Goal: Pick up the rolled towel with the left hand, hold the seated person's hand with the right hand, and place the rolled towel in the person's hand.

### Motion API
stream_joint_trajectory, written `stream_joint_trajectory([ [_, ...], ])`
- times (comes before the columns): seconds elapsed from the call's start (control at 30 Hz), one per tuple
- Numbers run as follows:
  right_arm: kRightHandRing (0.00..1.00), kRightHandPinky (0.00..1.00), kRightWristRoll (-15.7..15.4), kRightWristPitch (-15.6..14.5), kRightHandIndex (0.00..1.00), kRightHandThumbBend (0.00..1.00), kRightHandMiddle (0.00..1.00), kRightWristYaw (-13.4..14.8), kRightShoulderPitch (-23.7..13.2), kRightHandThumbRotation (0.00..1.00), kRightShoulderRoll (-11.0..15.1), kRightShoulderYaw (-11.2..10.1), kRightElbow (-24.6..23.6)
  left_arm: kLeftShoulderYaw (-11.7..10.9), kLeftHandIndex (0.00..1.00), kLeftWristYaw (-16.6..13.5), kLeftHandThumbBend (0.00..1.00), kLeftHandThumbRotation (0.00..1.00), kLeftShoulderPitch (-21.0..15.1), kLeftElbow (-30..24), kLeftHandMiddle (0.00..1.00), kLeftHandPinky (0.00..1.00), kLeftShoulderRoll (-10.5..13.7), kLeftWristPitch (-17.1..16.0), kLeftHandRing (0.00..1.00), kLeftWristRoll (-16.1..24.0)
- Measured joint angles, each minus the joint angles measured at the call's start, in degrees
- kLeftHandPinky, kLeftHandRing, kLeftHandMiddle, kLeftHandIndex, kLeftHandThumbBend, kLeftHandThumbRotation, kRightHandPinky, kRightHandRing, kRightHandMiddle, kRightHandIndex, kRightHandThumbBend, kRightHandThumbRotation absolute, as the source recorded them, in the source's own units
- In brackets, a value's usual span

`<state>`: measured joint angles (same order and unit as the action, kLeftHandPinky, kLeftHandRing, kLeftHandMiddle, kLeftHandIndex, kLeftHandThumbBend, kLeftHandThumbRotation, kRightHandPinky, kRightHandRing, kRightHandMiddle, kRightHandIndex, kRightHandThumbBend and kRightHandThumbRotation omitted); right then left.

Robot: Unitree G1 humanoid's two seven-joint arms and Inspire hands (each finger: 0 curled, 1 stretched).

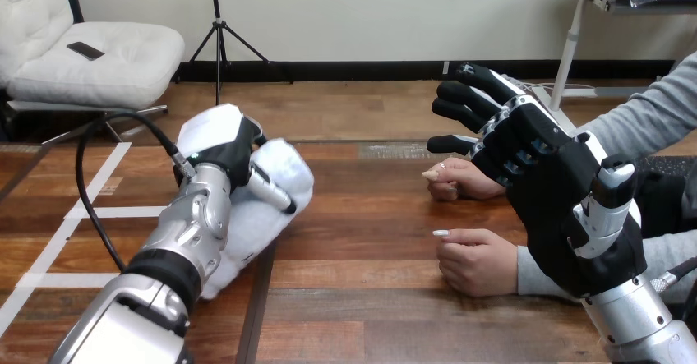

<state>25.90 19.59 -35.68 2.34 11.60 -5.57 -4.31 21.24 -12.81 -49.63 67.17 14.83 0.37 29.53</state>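
The towel (283,173) lies on the counter (362,306). The left hand (223,152) grips it from the side, with the fingers curled over its top and the thumb across its side. Well right of the towel, the right hand (542,175) is raised with its fingers straight, holding nothing. Between it and the towel, the person's far hand (462,180) and near hand (478,263) rest on the counter, loosely curled.
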Motion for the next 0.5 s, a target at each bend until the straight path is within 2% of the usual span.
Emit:
stream_joint_trajectory([
  [0.23,0.88,0.79,-0.11,0.00,0.88,1.00,0.87,-0.01,0.01,1.00,0.00,0.01,0.11,-2.33,0.44,-0.79,0.68,0.00,3.26,-6.15,0.39,0.23,0.36,-1.26,0.30,-1.80],
  [0.5,0.90,0.82,-0.15,0.00,0.89,1.00,0.88,-0.01,0.01,1.00,-0.01,0.04,0.41,-4.31,0.44,-0.80,0.67,0.00,8.11,-13.55,0.38,0.23,0.33,-1.58,0.29,-2.95],
])
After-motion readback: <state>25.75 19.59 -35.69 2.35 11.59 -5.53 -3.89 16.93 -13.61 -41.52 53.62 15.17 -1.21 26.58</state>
